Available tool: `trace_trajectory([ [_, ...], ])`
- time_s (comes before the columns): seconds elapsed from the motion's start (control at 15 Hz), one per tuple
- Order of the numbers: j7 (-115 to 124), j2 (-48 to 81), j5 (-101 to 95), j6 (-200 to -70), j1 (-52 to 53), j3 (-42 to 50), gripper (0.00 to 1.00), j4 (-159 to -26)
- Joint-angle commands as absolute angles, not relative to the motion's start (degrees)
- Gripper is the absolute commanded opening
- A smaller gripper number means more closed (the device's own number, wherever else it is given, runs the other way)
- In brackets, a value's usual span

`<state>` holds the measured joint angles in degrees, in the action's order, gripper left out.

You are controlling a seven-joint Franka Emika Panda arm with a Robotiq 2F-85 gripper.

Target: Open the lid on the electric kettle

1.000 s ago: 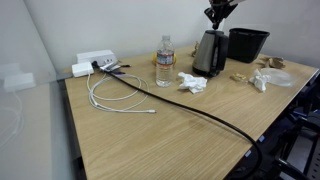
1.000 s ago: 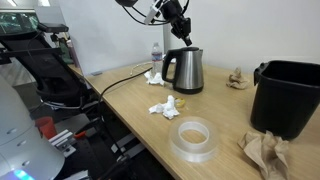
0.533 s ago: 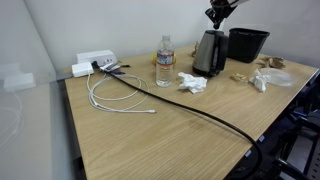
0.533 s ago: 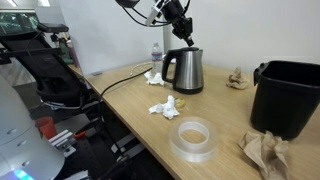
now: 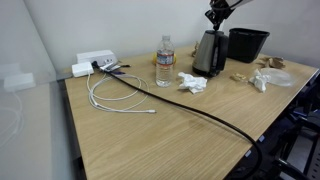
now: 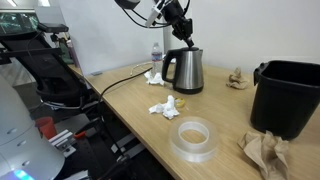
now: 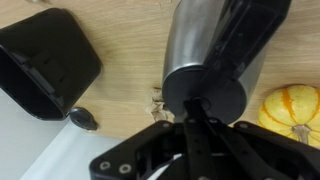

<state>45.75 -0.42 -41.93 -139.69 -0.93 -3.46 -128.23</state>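
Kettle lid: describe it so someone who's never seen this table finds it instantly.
On the wooden table, find the steel electric kettle standing between the clear water bottle and the black bin. The lid is the round black disc capping its top, right under the end effector. Nothing else nearby is a black cap on metal.

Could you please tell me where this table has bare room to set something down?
The widest bare patch is the near end of the table, bordered by the white cable and the black cable. A smaller one lies between the electric kettle, the tape roll and the black bin. It is crowded around the water bottle and tissues.
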Motion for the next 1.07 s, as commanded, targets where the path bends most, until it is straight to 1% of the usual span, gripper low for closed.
trace_trajectory([
  [0.0, 46.7, 0.5, -43.3, -140.9, -0.2, -2.6, 0.0, -128.4],
  [1.0, 49.5, 2.0, -48.4, -140.6, 0.9, -3.0, 0.0, -130.7],
])
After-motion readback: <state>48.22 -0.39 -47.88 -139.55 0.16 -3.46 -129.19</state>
